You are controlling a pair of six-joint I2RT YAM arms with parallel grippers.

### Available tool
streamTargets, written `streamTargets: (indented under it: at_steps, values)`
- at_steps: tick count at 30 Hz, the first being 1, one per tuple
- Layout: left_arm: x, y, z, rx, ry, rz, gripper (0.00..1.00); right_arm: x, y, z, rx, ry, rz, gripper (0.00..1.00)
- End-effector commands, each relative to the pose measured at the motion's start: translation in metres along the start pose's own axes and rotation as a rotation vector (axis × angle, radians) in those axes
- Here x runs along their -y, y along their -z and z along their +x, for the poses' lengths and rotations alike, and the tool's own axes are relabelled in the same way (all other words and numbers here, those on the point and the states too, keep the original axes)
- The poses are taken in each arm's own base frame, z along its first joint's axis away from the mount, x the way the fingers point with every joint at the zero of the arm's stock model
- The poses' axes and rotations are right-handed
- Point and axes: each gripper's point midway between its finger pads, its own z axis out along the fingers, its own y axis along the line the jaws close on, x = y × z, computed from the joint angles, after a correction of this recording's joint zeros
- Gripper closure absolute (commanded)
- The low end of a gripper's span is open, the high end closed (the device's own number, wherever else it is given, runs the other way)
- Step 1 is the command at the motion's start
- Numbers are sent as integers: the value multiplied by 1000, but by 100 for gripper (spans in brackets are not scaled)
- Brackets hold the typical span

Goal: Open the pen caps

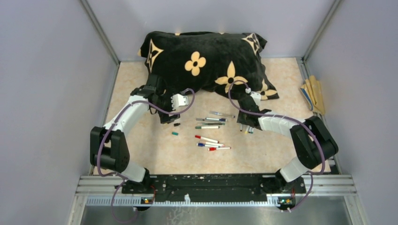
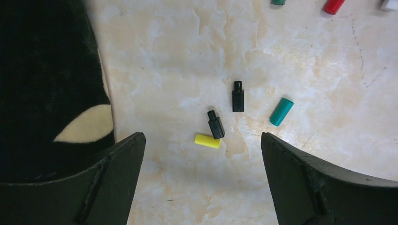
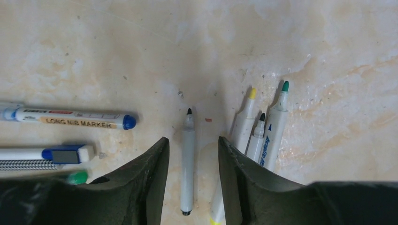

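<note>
My left gripper (image 1: 169, 117) hangs open and empty over loose pen caps: two black caps (image 2: 238, 97) (image 2: 216, 125), a yellow cap (image 2: 207, 141) and a teal cap (image 2: 281, 111) lie on the table ahead of its fingertips (image 2: 136, 140). My right gripper (image 1: 246, 127) is open. An uncapped grey pen (image 3: 187, 164) with a black tip lies on the table between its jaws, touching neither. Uncapped pens with yellow (image 3: 244, 124), black (image 3: 257, 136) and green (image 3: 277, 126) tips lie just right of it. A blue-capped marker (image 3: 70, 117) lies to its left.
A black pillow (image 1: 206, 63) with tan flowers fills the back and sits beside the left gripper (image 2: 42, 84). More pens lie mid-table (image 1: 211, 123) (image 1: 212, 143). Tan sticks (image 1: 313, 93) rest at the right wall. Grey walls enclose the table.
</note>
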Motion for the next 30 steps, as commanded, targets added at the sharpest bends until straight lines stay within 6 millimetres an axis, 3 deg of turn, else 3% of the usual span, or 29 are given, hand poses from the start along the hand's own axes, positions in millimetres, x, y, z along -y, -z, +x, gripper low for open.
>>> streamTargets:
  at_steps: [1,6,10,13,15,23,30]
  values:
    - [6,14,-16,66,36,20,1,-21,24,-32,80,-25,-107,58]
    - [-1,27,-21,109,93,-2,1,-48,46,-36,129,55,-225,59]
    - [-11,44,-19,148,155,-31,1,-100,69,-29,172,259,-465,60]
    - [-11,55,-16,171,208,-28,1,-144,87,-9,149,425,-697,60]
    - [-7,60,-13,192,238,-19,1,-160,90,0,120,489,-776,62]
    - [12,73,11,221,328,-1,1,-191,81,27,32,613,-920,65]
    - [26,71,26,202,353,16,1,-187,108,65,39,686,-952,66]
